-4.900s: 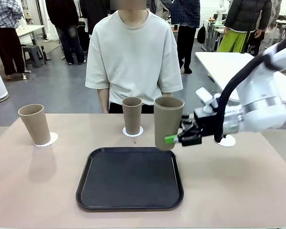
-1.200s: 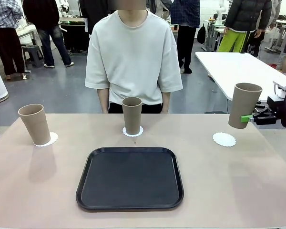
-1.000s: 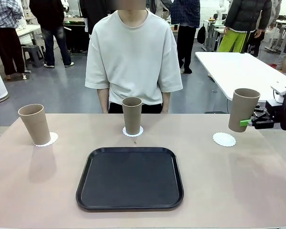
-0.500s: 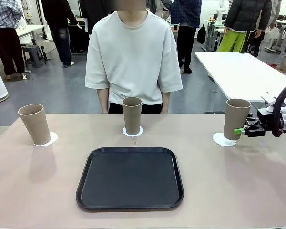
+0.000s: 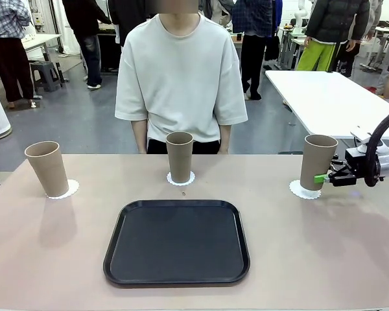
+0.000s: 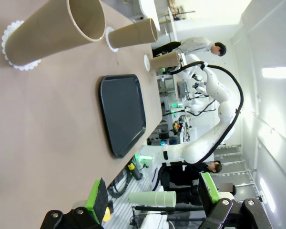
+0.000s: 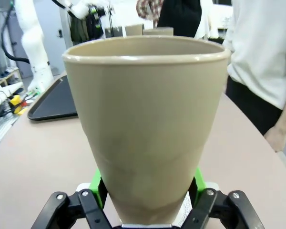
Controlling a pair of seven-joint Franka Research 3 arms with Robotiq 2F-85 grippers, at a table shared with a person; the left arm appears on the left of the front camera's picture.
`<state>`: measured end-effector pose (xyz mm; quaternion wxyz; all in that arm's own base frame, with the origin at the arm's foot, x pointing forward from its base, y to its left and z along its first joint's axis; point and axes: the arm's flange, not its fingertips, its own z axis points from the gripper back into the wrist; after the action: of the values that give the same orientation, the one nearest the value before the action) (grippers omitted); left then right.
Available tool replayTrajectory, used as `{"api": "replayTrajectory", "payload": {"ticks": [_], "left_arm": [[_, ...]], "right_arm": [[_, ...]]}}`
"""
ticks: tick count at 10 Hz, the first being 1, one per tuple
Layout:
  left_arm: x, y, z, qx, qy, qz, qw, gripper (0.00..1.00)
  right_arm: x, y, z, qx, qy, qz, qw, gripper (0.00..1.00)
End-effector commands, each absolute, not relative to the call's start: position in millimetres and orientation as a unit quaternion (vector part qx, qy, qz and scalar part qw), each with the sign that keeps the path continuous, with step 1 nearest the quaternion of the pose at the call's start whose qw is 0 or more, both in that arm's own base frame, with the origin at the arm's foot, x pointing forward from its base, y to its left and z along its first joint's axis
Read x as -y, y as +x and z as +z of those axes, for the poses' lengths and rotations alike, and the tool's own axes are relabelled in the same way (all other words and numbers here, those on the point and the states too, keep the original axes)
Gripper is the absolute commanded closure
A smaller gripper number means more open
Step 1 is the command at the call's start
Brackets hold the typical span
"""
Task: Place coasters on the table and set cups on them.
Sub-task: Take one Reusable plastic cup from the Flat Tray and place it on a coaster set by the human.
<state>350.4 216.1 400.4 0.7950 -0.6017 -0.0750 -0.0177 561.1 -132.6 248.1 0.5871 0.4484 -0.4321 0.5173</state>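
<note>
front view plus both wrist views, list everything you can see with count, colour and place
cups: 3, tan-brown; left cup and middle cup each stand on a coaster, right cup at the table's right side
coasters: 3, white lacy; left coaster, middle coaster, right coaster under the right cup
tray: 1, black, centre near side
table: 1, beige-pink
white table: 1, behind right
person: 1, white T-shirt, far side
left gripper: open, holding nothing
right gripper: shut on the right cup
</note>
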Motion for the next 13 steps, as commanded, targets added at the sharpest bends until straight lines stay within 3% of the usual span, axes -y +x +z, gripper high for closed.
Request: {"api": "replayTrajectory", "payload": {"ticks": [1, 13], "left_arm": [[-216.3, 351.6, 402.9, 0.079, -0.602, -0.01, 0.795, 0.0], [-216.3, 351.6, 402.9, 0.079, -0.602, -0.01, 0.795, 0.0]], "right_arm": [[134.4, 571.5, 248.8, 0.432, 0.466, 0.499, 0.589, 0.19], [127.0, 580.6, 227.7, 0.431, 0.499, 0.482, 0.577, 0.19]]}}
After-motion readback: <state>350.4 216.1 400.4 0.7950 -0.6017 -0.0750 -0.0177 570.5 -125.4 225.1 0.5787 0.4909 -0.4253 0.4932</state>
